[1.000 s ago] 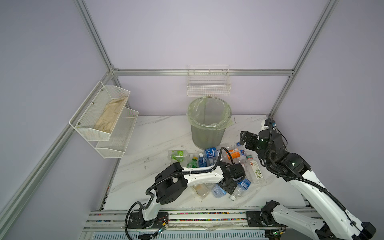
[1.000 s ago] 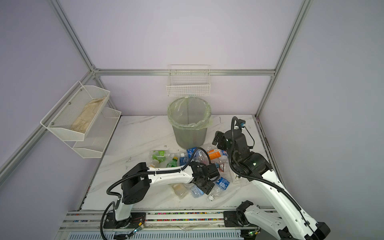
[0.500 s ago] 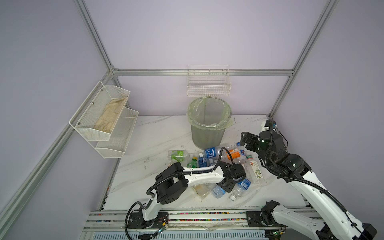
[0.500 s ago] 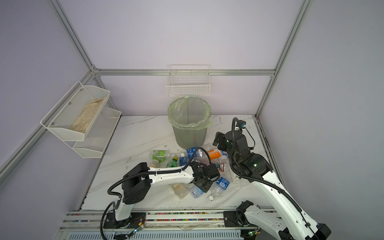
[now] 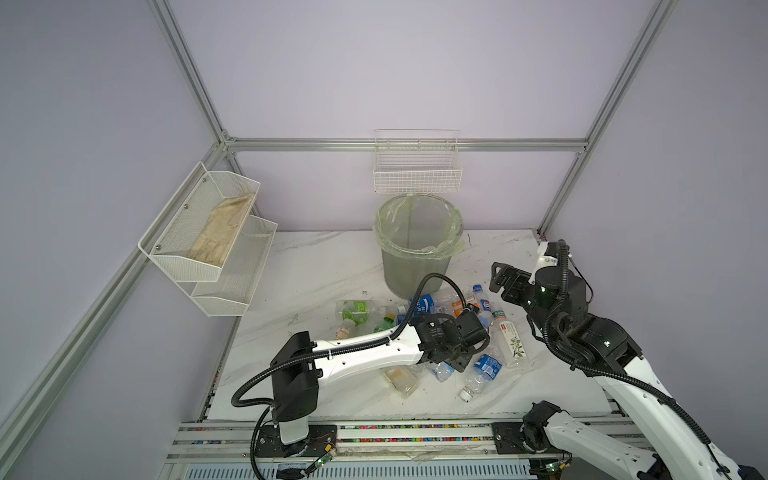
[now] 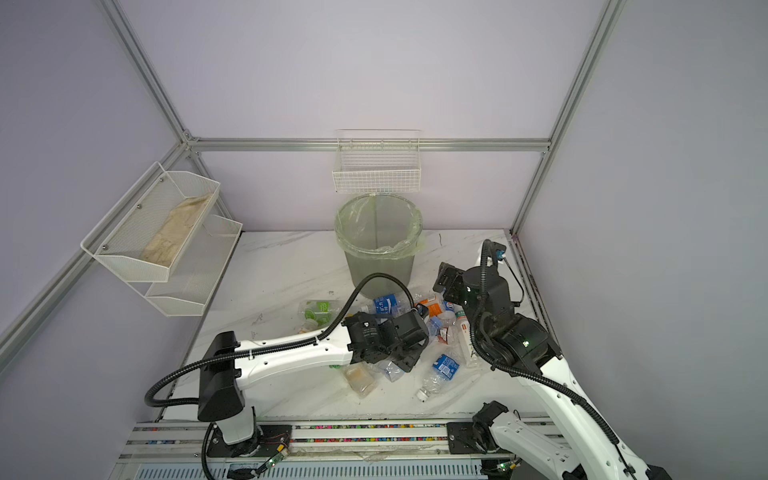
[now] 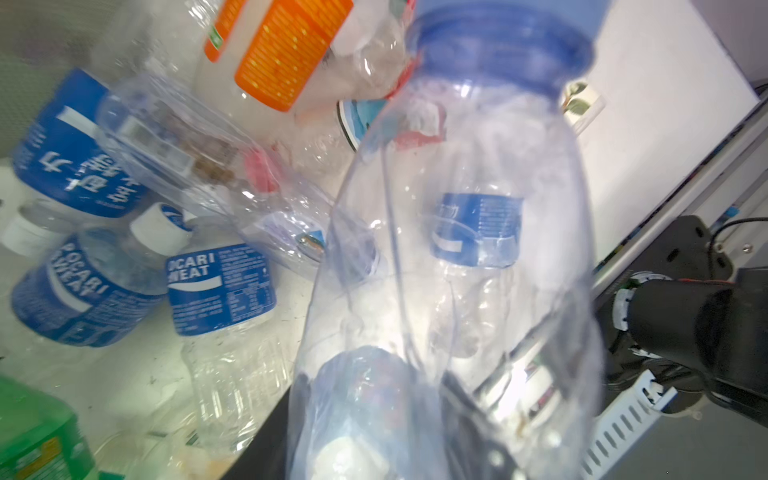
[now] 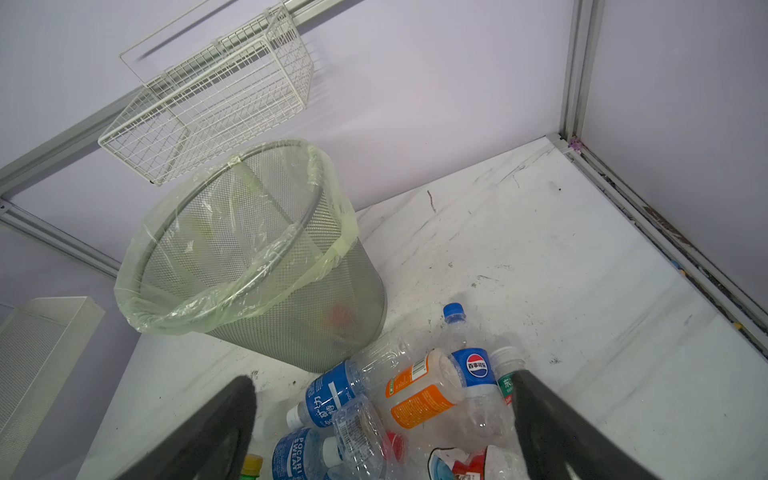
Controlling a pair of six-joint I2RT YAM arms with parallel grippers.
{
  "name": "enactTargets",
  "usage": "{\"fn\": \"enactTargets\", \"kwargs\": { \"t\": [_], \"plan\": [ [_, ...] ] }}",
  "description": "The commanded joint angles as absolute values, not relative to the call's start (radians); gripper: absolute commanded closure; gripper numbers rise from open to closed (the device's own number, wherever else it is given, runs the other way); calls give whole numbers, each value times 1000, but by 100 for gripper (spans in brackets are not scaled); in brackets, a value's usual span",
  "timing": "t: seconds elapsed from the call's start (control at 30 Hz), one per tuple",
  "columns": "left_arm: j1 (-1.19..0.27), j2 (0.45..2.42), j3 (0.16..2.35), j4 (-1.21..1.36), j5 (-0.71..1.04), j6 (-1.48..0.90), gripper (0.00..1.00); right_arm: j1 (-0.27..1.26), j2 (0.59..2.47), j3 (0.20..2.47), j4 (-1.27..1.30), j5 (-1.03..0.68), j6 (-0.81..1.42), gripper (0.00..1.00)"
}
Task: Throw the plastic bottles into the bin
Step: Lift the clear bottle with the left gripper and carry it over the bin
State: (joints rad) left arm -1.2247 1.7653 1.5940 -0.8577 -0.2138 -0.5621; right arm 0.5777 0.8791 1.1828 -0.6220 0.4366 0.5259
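Two pincers: the left pincer (image 5: 458, 362) grips a clear blue-topped bottle (image 7: 457, 249) above the bottle pile (image 5: 457, 303) on the bench (image 5: 316, 266), the right pincer (image 5: 500, 277) gapes empty above it, with the bin (image 5: 415, 266) near, beyond both.

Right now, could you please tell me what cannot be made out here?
- Bin contents: right wrist view shows only a reddish blur through the mesh.
- Left gripper jaws: its wrist hides them in both top views; the clear bottle blurs over them in the left wrist view.
- Bottle pile count: the left arm covers part.
- Green bottle: cut off by the left wrist view's edge.
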Motion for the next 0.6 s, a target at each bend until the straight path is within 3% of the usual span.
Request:
{"fn": "enactTargets", "kwargs": {
  "t": [0.0,0.2,0.57],
  "plan": [
    [-1227,1652,1633,-852,-304,-518,54,574,856,1209,-643,483,523,3],
    [-1227,1383,1513,-776,-468,-496,59,574,827,1200,-639,495,516,3],
    [-1226,734,1091,-341,-649,-377,60,574,854,1205,-630,465,511,3]
  ]
}}
